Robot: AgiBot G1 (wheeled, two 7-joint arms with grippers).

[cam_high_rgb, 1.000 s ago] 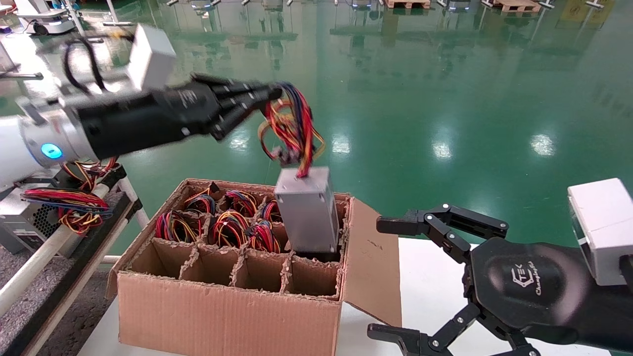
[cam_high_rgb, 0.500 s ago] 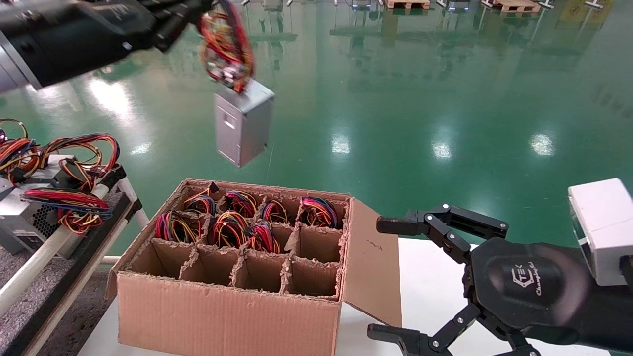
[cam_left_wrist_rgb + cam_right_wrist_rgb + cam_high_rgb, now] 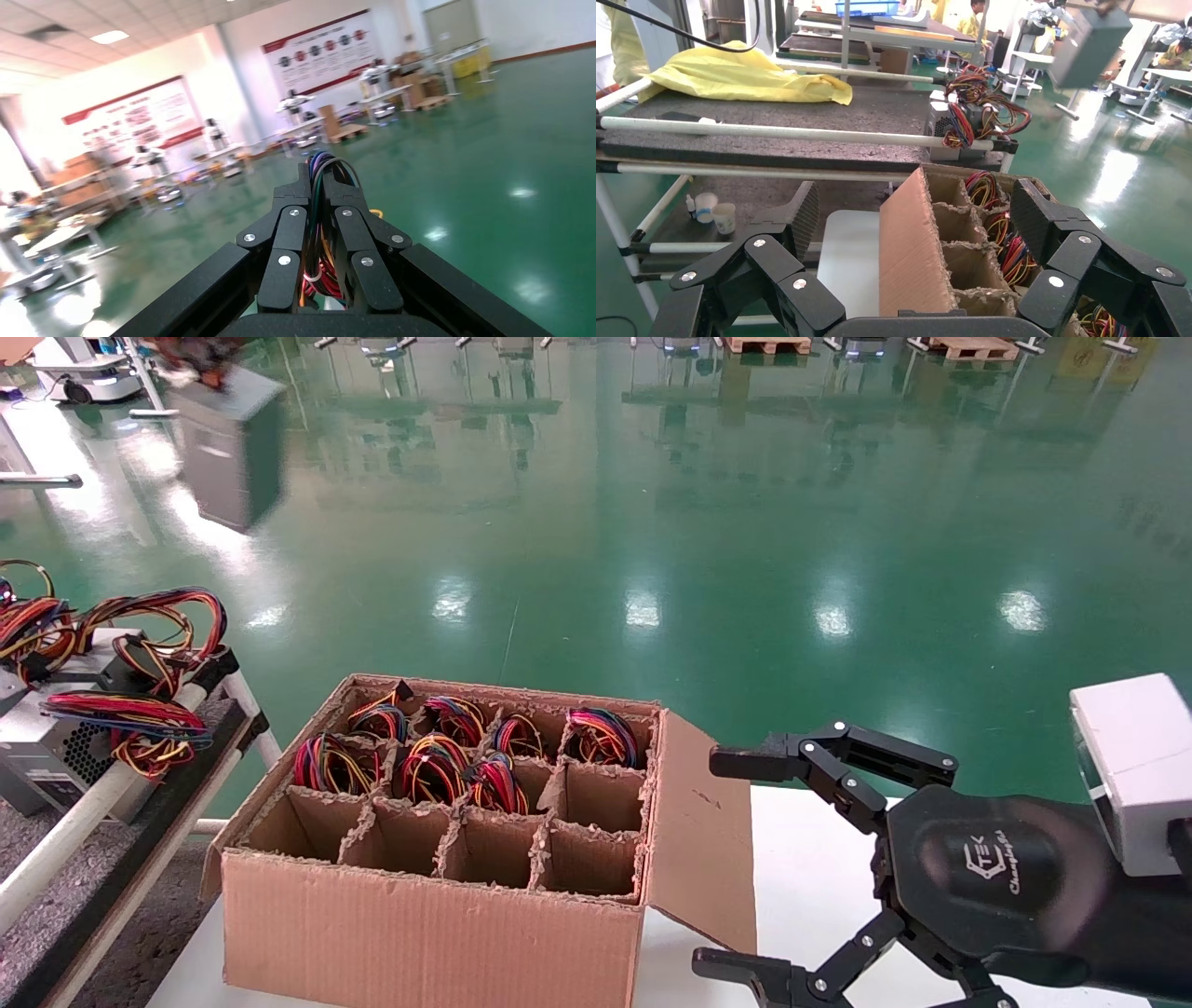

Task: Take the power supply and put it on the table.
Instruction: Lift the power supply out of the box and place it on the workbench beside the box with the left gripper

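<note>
The power supply (image 3: 229, 447), a grey metal box, hangs high at the far left above the green floor, well clear of the cardboard box (image 3: 419, 915). Its coloured wire bundle (image 3: 314, 210) is pinched between the fingers of my left gripper (image 3: 318, 175), which is shut on it; the box hangs below, hidden in the left wrist view. The right wrist view shows the same grey power supply (image 3: 1088, 45) swinging in the air. My right gripper (image 3: 717, 864) stays open and empty over the white table (image 3: 801, 887), beside the box's flap.
The cardboard box has divider cells; the back ones hold several other wire coils (image 3: 433, 766), the front ones are empty. A dark foam-topped rack (image 3: 140, 803) on the left carries more power supplies (image 3: 56, 747) with loose wires.
My left gripper has carried the power supply up out of a box cell and then swung it far to the left. The cell it left stands empty. The right arm has not moved.
</note>
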